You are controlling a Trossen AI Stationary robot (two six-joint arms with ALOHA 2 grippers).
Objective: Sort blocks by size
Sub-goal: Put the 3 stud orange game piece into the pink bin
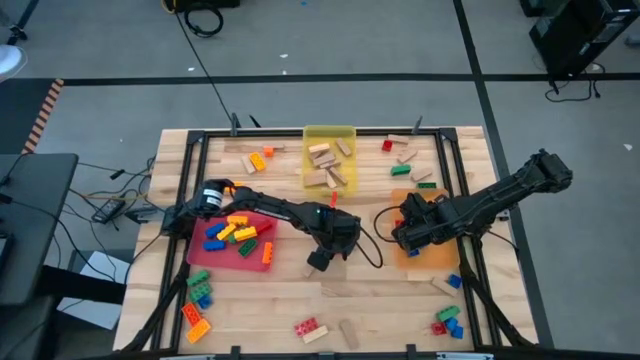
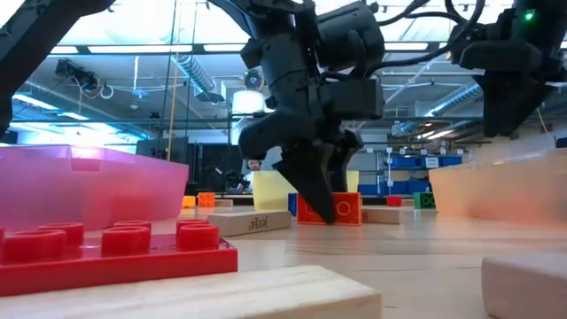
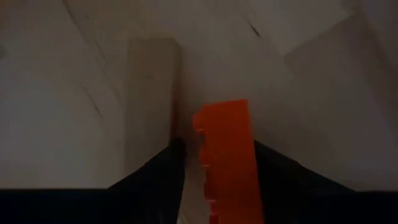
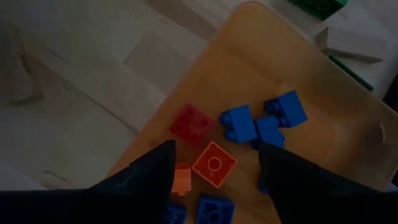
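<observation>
From overhead the left hand (image 1: 318,262) is just a dark lump, and its orange brick (image 3: 227,155) runs off the wrist picture's edge. The right arm hides most of the orange tray (image 1: 441,262), so the small bricks in it can't be counted from above. The low camera's nearest red brick (image 2: 115,248) and wooden block (image 2: 257,301) are blurry and cropped.

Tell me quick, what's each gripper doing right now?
Left gripper: closing on an orange brick.
Right gripper: open, empty, above the orange tray.
</observation>
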